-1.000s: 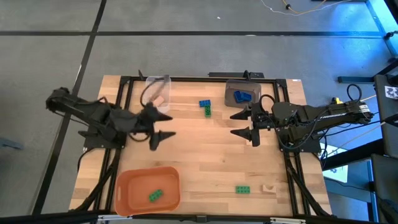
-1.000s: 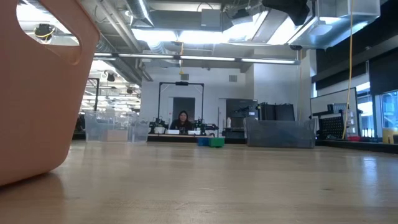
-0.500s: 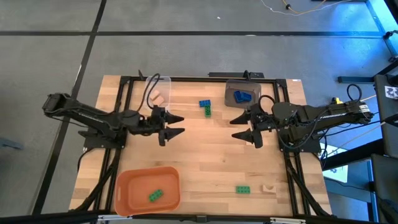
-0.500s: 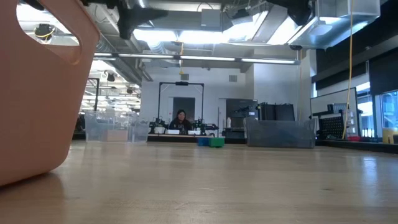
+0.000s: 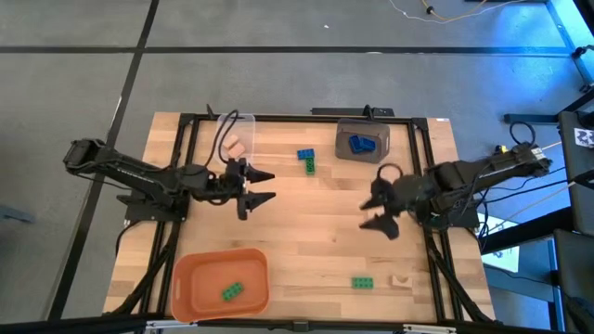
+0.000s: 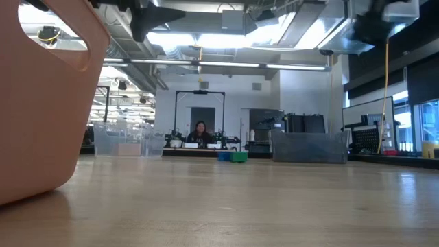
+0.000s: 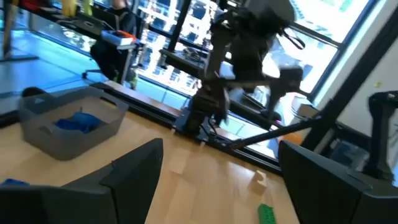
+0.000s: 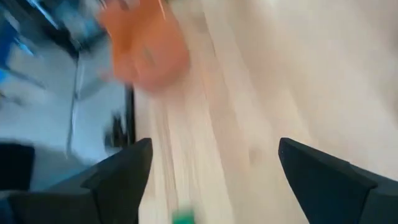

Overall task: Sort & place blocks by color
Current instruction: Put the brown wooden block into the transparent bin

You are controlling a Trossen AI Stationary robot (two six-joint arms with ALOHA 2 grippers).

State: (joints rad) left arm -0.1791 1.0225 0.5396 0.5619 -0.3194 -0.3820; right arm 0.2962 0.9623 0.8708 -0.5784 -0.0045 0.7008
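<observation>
A blue brick and a green brick lie together on the table at the far middle. They also show in the low view, blue and green. Another green brick and a tan block lie near the front right. My left gripper is open and empty, left of the far pair. My right gripper is open and empty over the table's right middle. The right wrist view is blurred and shows a green brick between my fingers' line of sight.
An orange bin at the front left holds a green block. A grey bin at the far right holds blue blocks. A clear bin at the far left holds tan blocks. A person sits far behind the table.
My left gripper has reached a little toward the table's right and then stayed still. My right gripper has gone toward the table's near edge, swinging quickly. Both stay open and empty. No brick has moved.
</observation>
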